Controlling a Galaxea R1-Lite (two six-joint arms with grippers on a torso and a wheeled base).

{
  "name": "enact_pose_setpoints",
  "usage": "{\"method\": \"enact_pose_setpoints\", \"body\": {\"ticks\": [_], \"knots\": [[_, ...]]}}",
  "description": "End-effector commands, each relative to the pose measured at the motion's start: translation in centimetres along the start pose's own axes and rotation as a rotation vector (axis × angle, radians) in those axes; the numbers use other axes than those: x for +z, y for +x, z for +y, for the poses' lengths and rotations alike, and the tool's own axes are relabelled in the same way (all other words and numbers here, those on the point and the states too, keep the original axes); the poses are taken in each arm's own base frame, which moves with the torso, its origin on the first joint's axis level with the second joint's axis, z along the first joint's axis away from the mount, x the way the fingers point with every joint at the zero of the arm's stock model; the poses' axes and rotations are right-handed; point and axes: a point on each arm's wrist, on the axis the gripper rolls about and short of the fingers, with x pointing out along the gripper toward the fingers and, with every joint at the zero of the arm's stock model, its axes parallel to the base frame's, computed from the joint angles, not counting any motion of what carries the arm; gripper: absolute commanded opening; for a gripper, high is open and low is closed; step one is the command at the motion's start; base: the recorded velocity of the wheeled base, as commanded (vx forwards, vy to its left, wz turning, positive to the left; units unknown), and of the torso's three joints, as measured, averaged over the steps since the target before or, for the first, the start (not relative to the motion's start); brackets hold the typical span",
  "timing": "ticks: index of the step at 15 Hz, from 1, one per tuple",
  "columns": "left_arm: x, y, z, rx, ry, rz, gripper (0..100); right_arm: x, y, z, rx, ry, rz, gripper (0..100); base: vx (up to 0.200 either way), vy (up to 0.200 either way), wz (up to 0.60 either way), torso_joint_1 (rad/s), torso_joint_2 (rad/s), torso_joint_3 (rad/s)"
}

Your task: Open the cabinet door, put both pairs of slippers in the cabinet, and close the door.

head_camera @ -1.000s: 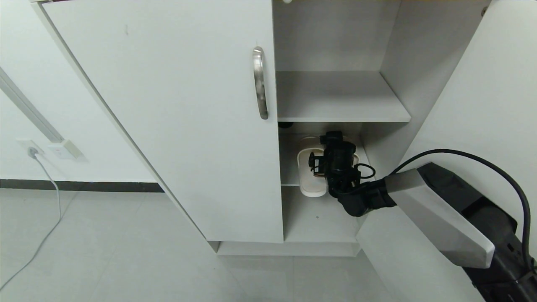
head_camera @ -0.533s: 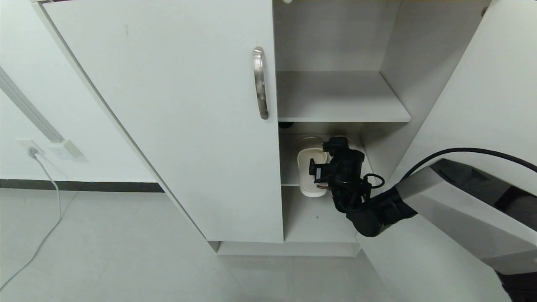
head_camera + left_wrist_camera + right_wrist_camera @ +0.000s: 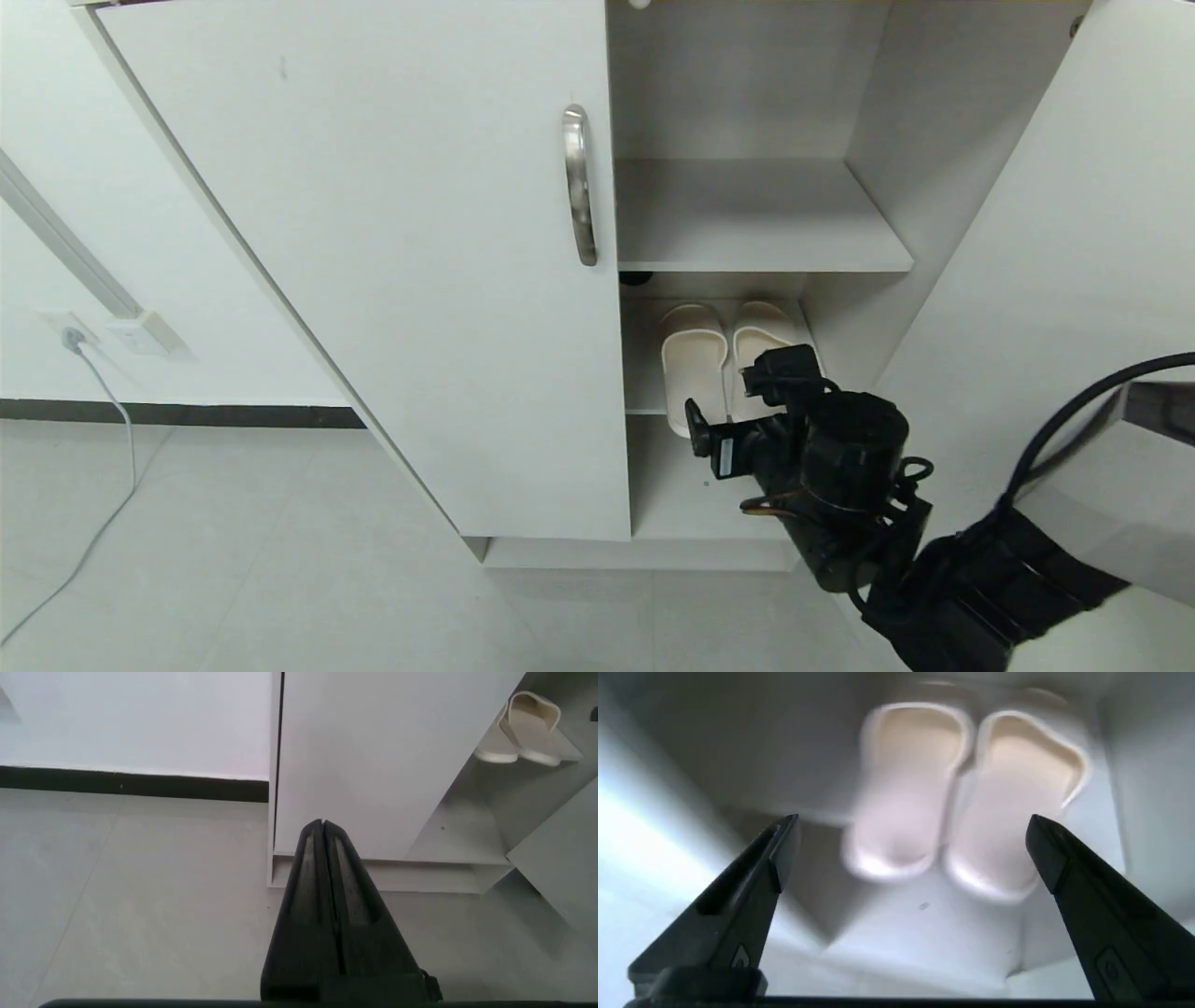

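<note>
Pale tiled floor — white cabinet

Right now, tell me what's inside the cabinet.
One pair of cream slippers lies side by side on the middle shelf. The closed left door hides the other half, and the right end effector covers part of the bottom shelf.
</note>
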Motion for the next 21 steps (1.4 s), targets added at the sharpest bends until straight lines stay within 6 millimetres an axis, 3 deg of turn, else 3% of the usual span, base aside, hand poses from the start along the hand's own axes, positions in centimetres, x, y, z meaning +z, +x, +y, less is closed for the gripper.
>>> {"method": "enact_pose_setpoints", "body": {"ticks": [1,4,11,21], "knots": [[0.0,0.0,0.0,0.001,-0.001,0.001,0,2.2,-5.1,0.9,0.132,0.010,-0.017,100,0.000,0.000,0.00,0.000,0.00,0.000],[0.0,0.0,0.0,0.000,0.000,-0.001,0,1.9,-7.1,1.8,0.194,-0.001,0.004,100,0.000,0.000,0.00,0.000,0.00,0.000],[0.0,0.0,0.0,0.000,-0.001,0.002,0,2.0,-7.1,1.9,0.192,-0.012,-0.001,100,0.000,0.000,0.00,0.001,0.00,0.026],[0.0,0.0,0.0,0.000,-0.003,0.001,0,1.9,-7.1,1.9,0.192,-0.029,0.000,100,0.000,0.000,0.00,0.001,0.00,0.187]]}}
